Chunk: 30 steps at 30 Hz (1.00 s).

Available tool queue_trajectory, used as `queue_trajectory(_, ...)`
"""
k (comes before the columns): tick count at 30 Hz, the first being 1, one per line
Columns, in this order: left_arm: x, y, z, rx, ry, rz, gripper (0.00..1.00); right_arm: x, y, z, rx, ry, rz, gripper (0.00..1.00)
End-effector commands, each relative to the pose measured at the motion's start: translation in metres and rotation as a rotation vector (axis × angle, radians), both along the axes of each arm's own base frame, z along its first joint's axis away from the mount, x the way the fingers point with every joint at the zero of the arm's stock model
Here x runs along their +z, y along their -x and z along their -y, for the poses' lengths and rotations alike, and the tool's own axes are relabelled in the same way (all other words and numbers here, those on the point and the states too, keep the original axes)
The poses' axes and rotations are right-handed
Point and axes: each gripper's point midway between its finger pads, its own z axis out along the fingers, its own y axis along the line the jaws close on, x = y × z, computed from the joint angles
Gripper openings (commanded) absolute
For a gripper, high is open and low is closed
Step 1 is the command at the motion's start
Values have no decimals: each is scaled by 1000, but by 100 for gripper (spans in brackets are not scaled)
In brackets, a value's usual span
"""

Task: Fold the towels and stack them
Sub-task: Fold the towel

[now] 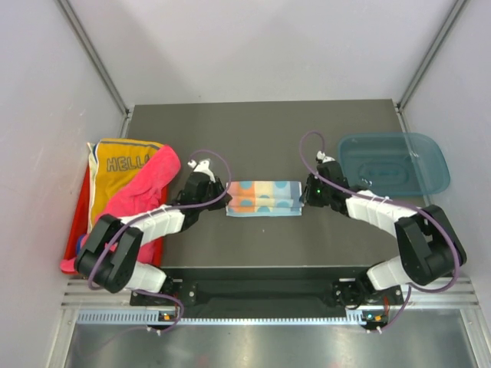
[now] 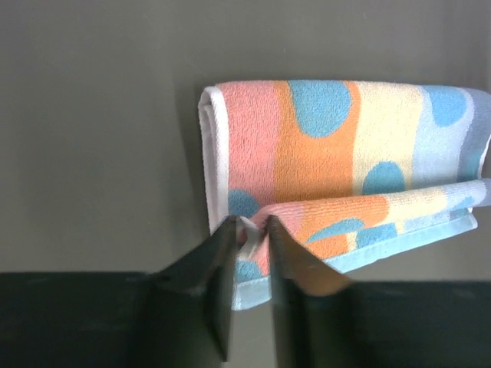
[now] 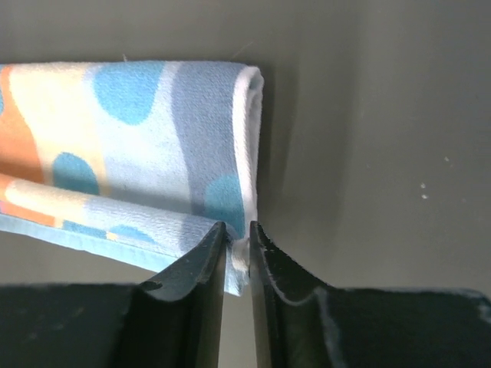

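Pinching near hem of dotted towel (image 1: 263, 198): left hand (image 2: 252, 226) clamped on its near-left corner, right hand (image 3: 238, 230) on its near-right (each arm nearest its own end). Towel sits centre of tabletop (image 1: 261, 130), long axis left–right, body lying beyond both hands toward the far edge.

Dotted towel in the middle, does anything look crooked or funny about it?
A little. The dotted towel has a near flap that sits puckered and slanted, not lined up with the layer beneath. The left fingers and right fingers are pinching its near corners. No tear or stain shows.
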Motion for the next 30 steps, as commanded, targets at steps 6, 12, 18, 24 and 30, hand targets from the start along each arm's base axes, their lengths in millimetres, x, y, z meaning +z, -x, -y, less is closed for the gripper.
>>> queue_trajectory(6,34,9,-18,49,-28,54,36,36,4,7,-25,-19,103,31)
queue_trajectory(12,63,-3,-10,41,-11,80,33,68,-4,4,-40,-26,163,31)
queue_trajectory(18,49,-11,25,-21,-61,26,28,57,-11,-16,-16,-2,134,30)
queue_trajectory(24,1,6,24,3,-137,-93,20,19,0,-25,-4,21,52,25)
queue_trajectory(30,-37,32,7,25,-180,-178,16,-3,29,-16,-24,-10,11,24)
